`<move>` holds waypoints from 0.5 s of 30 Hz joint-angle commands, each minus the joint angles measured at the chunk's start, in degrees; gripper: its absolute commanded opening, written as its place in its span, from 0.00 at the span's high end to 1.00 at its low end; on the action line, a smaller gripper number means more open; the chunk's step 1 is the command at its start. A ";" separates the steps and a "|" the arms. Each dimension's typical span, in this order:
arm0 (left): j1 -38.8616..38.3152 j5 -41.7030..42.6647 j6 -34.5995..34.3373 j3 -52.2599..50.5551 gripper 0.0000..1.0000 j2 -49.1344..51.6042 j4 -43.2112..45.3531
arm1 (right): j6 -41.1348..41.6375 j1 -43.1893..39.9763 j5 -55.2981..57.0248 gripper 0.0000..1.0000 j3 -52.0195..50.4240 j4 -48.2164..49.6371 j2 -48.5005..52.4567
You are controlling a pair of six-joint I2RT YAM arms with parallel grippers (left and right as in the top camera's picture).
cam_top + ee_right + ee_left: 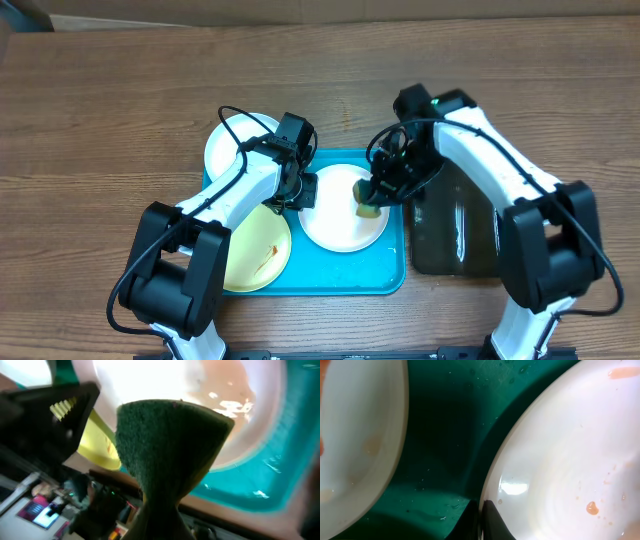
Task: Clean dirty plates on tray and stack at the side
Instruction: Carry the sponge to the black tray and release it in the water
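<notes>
Middle white plate [335, 232] is on the tray [392, 272], so this is the scrub step. Orange smears [591, 507] show on it, so it's not clean yet. Right hand [373, 194] is clamped on the sponge [366, 206], lifted above the plate's right side. Left hand [293, 188] is closed on the left rim, looks like a steadying pinch. Next: set the sponge down in the dark tray on the right. Yellow plate [255, 252] is front-left, smeared. Other white plate [235, 145] is at the tray's back-left corner.
</notes>
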 commanded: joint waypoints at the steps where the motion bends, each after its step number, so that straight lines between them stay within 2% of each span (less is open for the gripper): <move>1: -0.50 0.22 0.07 -0.07 0.96 0.87 -0.20 | -3.30 -2.34 10.32 0.96 4.31 -4.83 -5.44; 6: -0.50 0.22 0.07 -0.07 0.96 0.87 -0.22 | -0.11 -5.97 27.02 0.96 4.28 -10.36 -7.02; 12: -0.50 0.22 0.07 -0.07 0.96 0.87 -0.20 | -0.11 -7.10 35.87 0.96 0.09 -9.57 -6.99; 15: -0.50 0.22 0.07 -0.04 0.96 0.87 -0.20 | -0.13 -7.10 37.05 0.96 -4.96 -5.62 -6.99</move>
